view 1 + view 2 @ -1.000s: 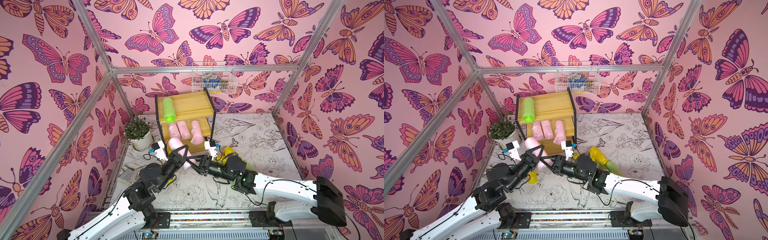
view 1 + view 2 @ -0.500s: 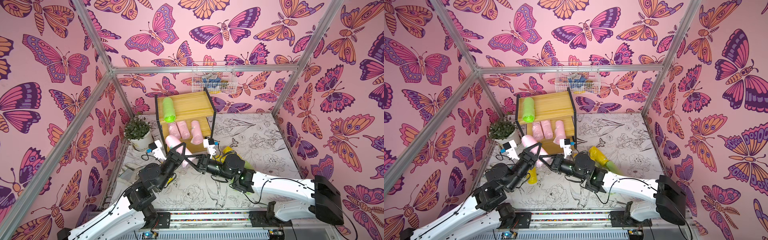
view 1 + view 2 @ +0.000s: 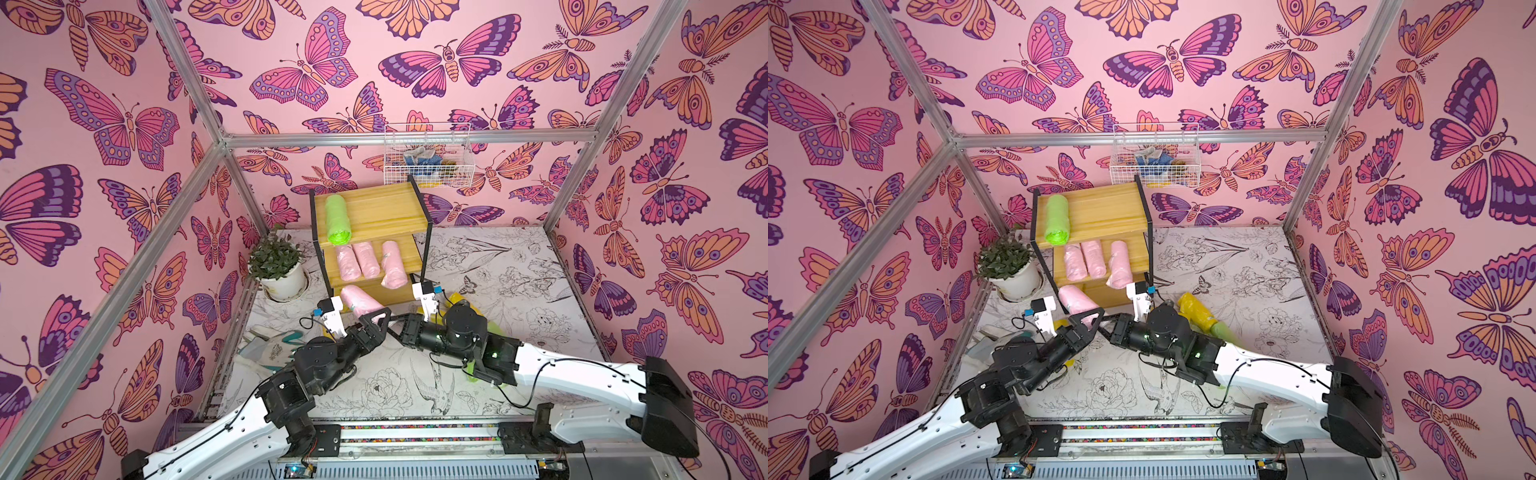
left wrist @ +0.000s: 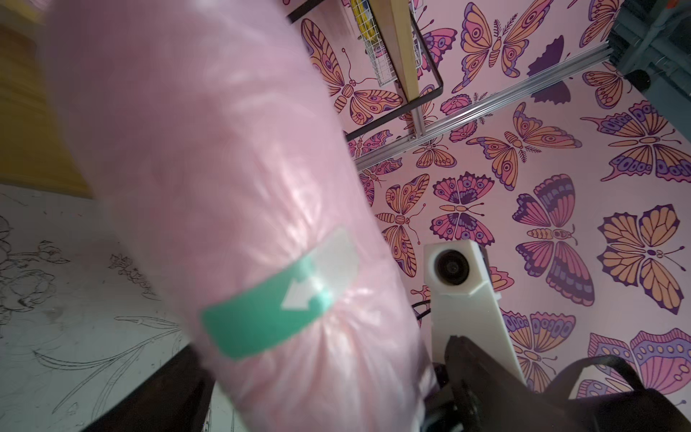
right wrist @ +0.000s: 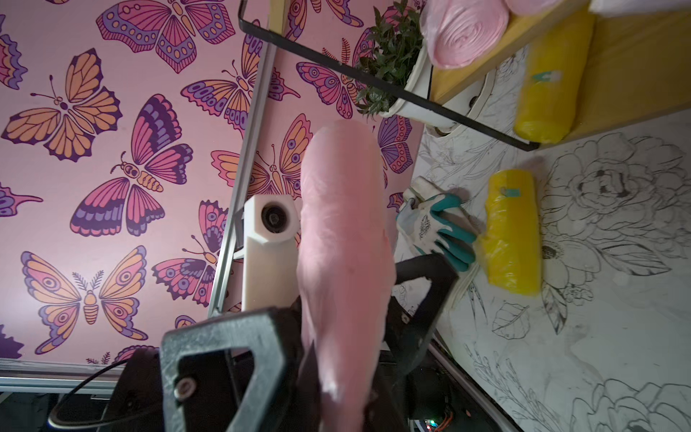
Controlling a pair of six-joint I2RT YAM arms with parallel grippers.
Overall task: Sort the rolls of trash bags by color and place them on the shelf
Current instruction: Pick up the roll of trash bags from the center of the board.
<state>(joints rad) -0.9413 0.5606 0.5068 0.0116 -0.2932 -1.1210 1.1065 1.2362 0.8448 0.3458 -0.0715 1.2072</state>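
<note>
A pale pink roll (image 3: 359, 301) with a teal label (image 4: 261, 314) hangs in front of the shelf (image 3: 370, 208). My right gripper (image 3: 395, 320) is shut on its near end, as the right wrist view (image 5: 336, 374) shows. My left gripper (image 3: 376, 322) stands open around the same end, with a gap beside the roll (image 4: 224, 187). A lime green roll (image 3: 337, 220) lies on the top board. Three pink rolls (image 3: 365, 259) lie on the middle board. In the right wrist view one yellow roll (image 5: 546, 86) lies on the lowest board and another yellow roll (image 5: 512, 232) lies on the table.
A potted plant (image 3: 276, 262) stands left of the shelf and a white wire basket (image 3: 428, 160) hangs on the back wall. A glove (image 5: 437, 224) lies at the table's left. A yellow roll (image 3: 1196, 311) and a green roll (image 3: 1223, 332) lie behind my right arm.
My right gripper has closed on the pink roll's near end and my left jaws have opened off it. The roll has come down a little.
</note>
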